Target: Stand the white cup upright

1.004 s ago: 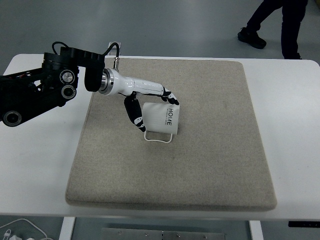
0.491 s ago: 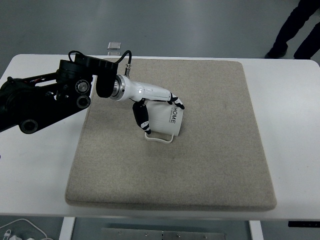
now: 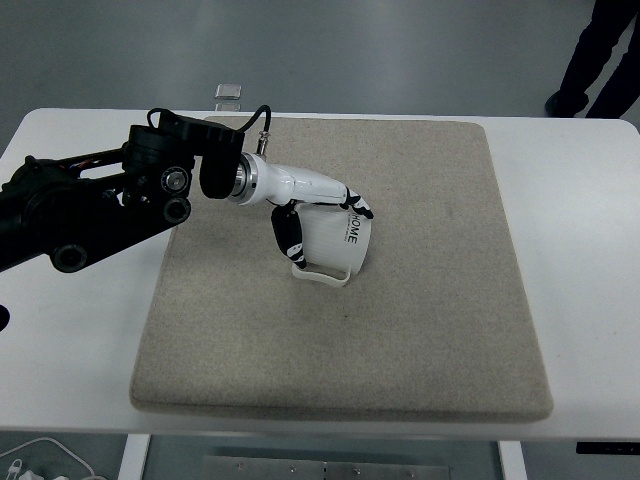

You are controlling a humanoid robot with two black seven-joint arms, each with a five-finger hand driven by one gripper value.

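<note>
White cup [image 3: 335, 243] sits on the beige mat [image 3: 420, 300], a little toward ten o'clock from the mat's middle, and we hold it in our left hand [image 3: 318, 215]. In the head view, our fingers [image 3: 358, 208] curl over the cup's top edge and our thumb [image 3: 290, 235] presses its left side, so the grasp is closed on the cup. Its handle [image 3: 322, 276] points toward six o'clock, lying against the mat, and the dark lettering on its side faces three o'clock. Compared with half a second ago, we have moved the cup slightly toward three o'clock, and our forearm [image 3: 110, 200] has come further in from nine o'clock. At one o'clock, a person's dark legs [image 3: 600, 50] stand beyond the white table [image 3: 580, 250], having shifted a bit to the right.
</note>
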